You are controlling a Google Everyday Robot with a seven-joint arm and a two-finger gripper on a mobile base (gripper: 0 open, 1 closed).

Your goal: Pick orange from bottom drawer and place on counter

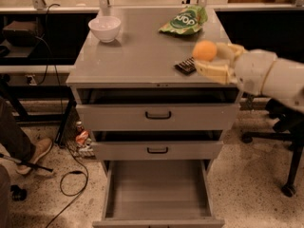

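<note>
My gripper [209, 60] is shut on the orange [204, 51], a small round fruit held between the cream fingers [214, 72]. It hangs just above the right front part of the grey counter [137, 51], over a dark snack bar. The arm reaches in from the right. The bottom drawer [159, 190] is pulled open below; its grey tray holds nothing that I can see.
A white bowl [104, 28] stands at the counter's back left. A green chip bag [184, 21] lies at the back right. A dark snack bar [185, 66] lies partly under the gripper. The two upper drawers [158, 116] stand slightly ajar. A person's shoe [34, 154] and cables are at left.
</note>
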